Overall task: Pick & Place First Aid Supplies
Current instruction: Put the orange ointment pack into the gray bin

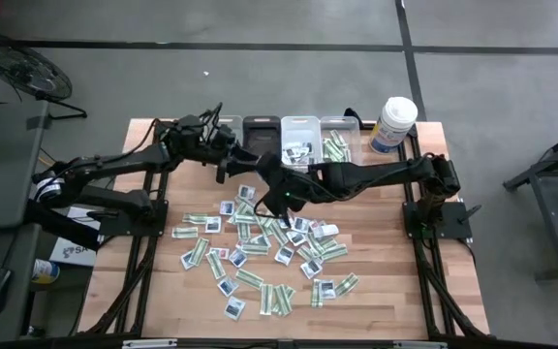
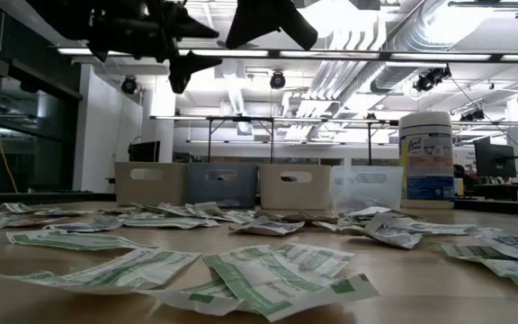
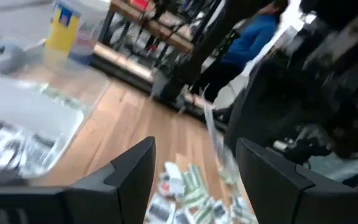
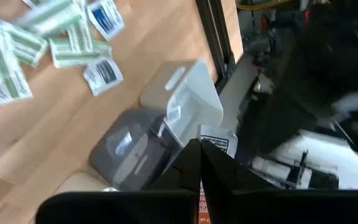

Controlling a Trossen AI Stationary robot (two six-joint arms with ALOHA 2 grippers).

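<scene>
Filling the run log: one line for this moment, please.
left tool: open, empty, raised near bins | right tool: shut on white packet, above table | packets: scattered

The canister (image 2: 426,159) near the counter's far right corner carries a blue label whose lettering is too small to read. Print on the packets (image 2: 277,270) and a carton under the counter's left edge is illegible.

Bare wood along the table (image 1: 395,291) edges, packets (image 1: 260,242) littering the middle, bins (image 1: 298,131) and canister (image 1: 392,124) walling the back edge.
</scene>
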